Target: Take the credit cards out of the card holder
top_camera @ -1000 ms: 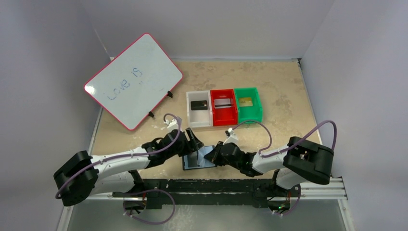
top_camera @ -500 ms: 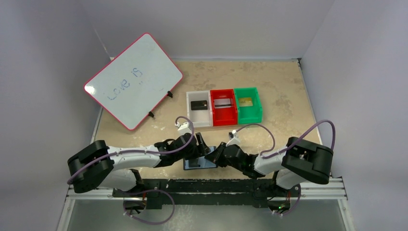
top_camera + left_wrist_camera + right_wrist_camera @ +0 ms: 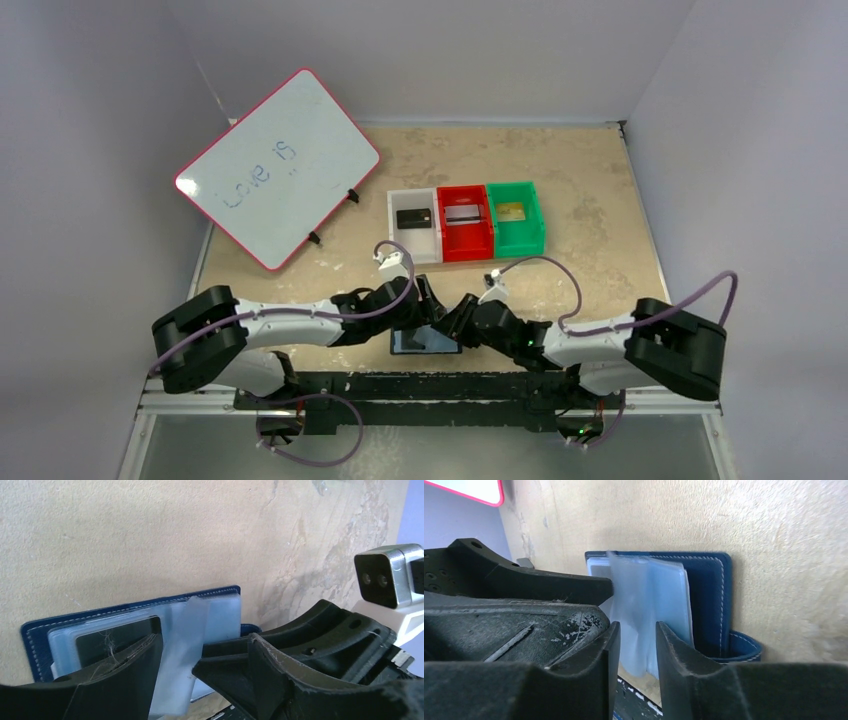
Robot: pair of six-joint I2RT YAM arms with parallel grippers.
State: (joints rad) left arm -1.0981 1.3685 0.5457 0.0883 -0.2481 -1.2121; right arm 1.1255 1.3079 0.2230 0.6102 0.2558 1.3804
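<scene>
Two black end effectors meet over a small dark navy-blue bifold card holder (image 3: 425,341) lying open on the speckled tan surface (image 3: 580,190) at its near edge, between the arms. To the far left a white dry-erase board with a pink rim (image 3: 277,167) leans on small black feet, handwriting across it. The left end effector (image 3: 175,655) stands with its jaws apart over the holder's left half, one finger (image 3: 120,672) lying across a dark panel in the pale blue plastic sleeves, gripping nothing. The right end effector (image 3: 636,647) has its jaws parted a little, a loose translucent sleeve leaf (image 3: 631,605) standing in the gap; whether they pinch it cannot be told. Farther back, well apart from the holder, three plastic bins sit side by side: a white bin (image 3: 414,227) holds a flat black card (image 3: 413,218), a red bin (image 3: 465,223) a silver-grey card (image 3: 462,213), a green bin (image 3: 516,218) a gold-tan card (image 3: 510,211).
</scene>
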